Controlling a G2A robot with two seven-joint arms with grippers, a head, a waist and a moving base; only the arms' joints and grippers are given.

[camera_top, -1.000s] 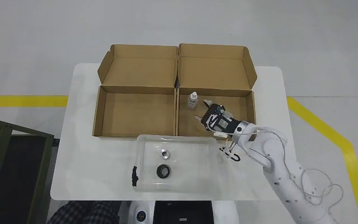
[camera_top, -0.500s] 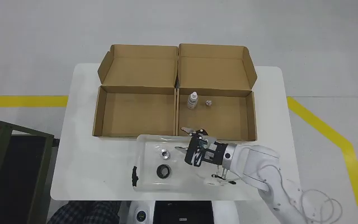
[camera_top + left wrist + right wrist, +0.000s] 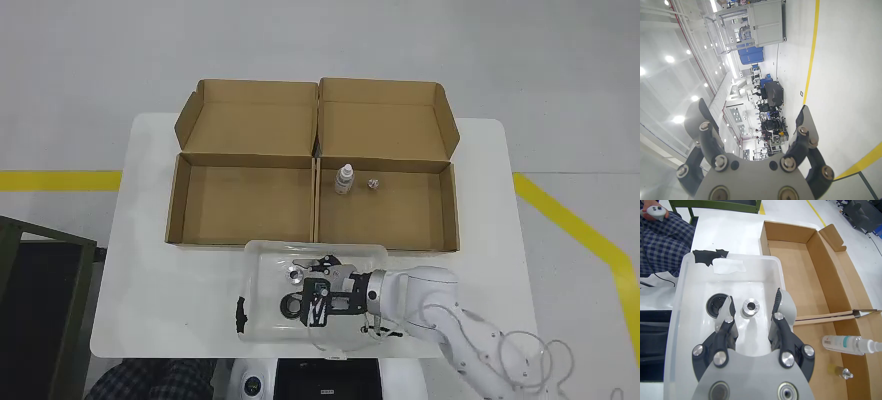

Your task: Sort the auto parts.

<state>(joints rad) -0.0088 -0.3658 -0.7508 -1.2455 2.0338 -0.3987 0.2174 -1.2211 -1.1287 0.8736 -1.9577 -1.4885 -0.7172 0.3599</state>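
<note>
Right pincer [image 3: 753, 303] hangs part open and empty over the clear plastic tub [image 3: 678, 289]. The short silver metal cylinder [image 3: 750, 309] lines up between its fingers, the black round bearing [image 3: 714, 306] just outside one.

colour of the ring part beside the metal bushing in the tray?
The ring part is black; clearest in the right wrist view.
</note>
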